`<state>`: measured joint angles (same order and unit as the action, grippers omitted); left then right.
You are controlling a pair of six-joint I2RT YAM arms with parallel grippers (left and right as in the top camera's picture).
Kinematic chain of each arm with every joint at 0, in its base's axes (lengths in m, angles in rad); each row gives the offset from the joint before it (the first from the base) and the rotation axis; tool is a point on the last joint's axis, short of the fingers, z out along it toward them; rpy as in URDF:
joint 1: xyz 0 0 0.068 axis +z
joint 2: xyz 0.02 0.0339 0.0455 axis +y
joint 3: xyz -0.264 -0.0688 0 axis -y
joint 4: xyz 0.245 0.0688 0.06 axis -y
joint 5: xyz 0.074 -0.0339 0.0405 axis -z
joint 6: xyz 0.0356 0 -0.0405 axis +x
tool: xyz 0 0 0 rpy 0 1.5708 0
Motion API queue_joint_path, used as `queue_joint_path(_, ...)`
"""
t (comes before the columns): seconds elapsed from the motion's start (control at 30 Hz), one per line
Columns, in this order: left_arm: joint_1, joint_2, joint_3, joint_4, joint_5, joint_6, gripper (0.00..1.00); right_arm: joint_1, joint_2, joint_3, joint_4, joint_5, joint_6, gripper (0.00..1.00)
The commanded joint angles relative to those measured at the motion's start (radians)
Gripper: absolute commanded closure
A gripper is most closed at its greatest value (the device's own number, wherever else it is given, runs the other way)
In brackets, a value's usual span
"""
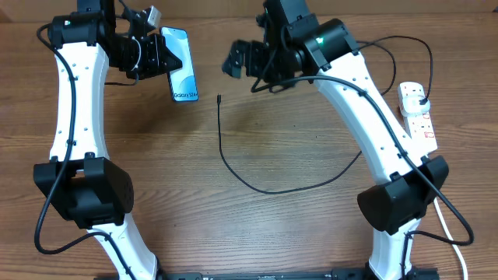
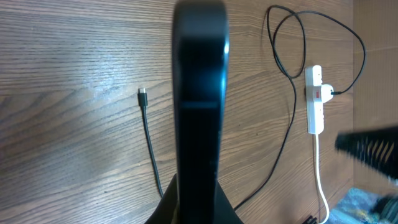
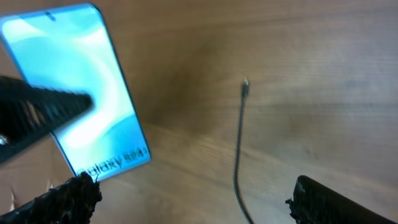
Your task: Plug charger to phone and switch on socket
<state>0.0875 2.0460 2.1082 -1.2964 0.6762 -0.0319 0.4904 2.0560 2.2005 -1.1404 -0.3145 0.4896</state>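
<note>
Right pincer (image 1: 245,68) released above bench; charger (image 1: 220,128) tip lies just ahead of it, cable axis running back between its fingers, right arm nearer; left pincer (image 1: 152,53) clenched on phone (image 1: 180,70) beyond the tip.

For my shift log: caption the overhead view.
Left gripper holds the phone; charger lies loose near the open right gripper.

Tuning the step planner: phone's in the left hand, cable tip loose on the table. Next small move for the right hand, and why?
Probably lower the right hand onto the connector tip of the charger and close on it. That hand is open above the table, the tip lies free on the wood, and the left hand holds the phone, with nothing plugged into it yet.
</note>
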Motion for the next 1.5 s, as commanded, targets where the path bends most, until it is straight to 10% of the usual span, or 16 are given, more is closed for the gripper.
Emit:
queue_joint_path(0.0, 0.004, -0.011, 0.013, -0.001, 0.024, -0.018, 0.96, 0.013, 0.014, 0.045, 0.098, 0.021, -0.008, 0.0)
queue_joint_path(0.33, 0.032, -0.011, 0.013, -0.001, -0.093, -0.109, 0.96, 0.037, 0.212, 0.044, 0.171, 0.25, 0.126, 0.0)
queue_joint_path(0.53, 0.072, -0.011, 0.013, -0.009, -0.337, -0.258, 0.96, 0.078, 0.343, 0.044, 0.196, 0.214, 0.117, 0.18)
queue_joint_path(1.47, 0.076, -0.011, 0.013, -0.011, -0.344, -0.26, 0.96, 0.208, 0.554, 0.044, 0.266, 0.497, 0.127, 0.57)
